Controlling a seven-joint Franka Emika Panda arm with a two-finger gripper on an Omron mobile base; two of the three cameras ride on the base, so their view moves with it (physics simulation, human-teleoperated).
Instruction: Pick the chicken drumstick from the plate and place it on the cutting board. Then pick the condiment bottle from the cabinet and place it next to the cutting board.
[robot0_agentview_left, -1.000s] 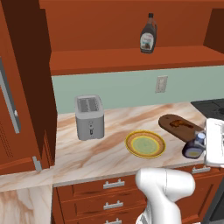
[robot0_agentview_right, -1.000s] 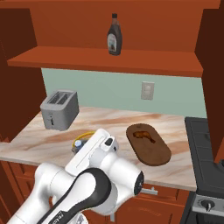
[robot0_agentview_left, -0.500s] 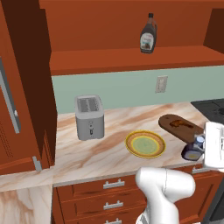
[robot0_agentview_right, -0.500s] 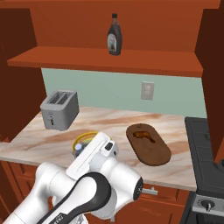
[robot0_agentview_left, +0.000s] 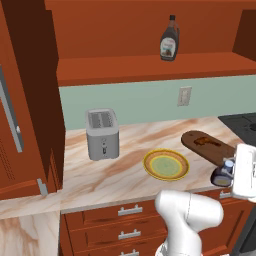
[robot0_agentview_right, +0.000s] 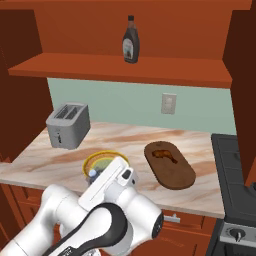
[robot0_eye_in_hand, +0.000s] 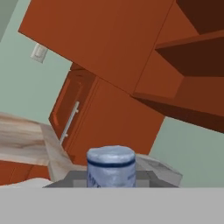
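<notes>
My gripper (robot0_agentview_left: 229, 171) is shut on the condiment bottle (robot0_agentview_left: 221, 175), a squat dark blue bottle held tilted just off the counter's front edge, near the cutting board's (robot0_agentview_left: 191, 137) near end. Its light blue cap (robot0_eye_in_hand: 110, 165) shows close up in the hand view, and the bottle (robot0_agentview_right: 93, 173) peeks out beside the white hand in the right base view. The chicken drumstick (robot0_agentview_left: 205, 142) (robot0_agentview_right: 162, 153) lies on the dark cutting board (robot0_agentview_right: 176, 173). The yellow plate (robot0_agentview_left: 148, 165) (robot0_agentview_right: 106, 154) sits bare left of the board. The cabinet (robot0_agentview_left: 150, 67) shelf hangs above.
A taller brown bottle (robot0_agentview_left: 169, 39) (robot0_agentview_right: 130, 40) stands on the cabinet shelf. A silver toaster (robot0_agentview_left: 102, 133) (robot0_agentview_right: 68, 125) sits at the counter's left. A dark stove (robot0_agentview_right: 235, 165) borders the counter on the right. Drawers with metal handles (robot0_agentview_left: 130, 210) run below.
The gripper, holding the condiment bottle, has sunk a little, staying near the counter's front edge. Nothing else has moved.
</notes>
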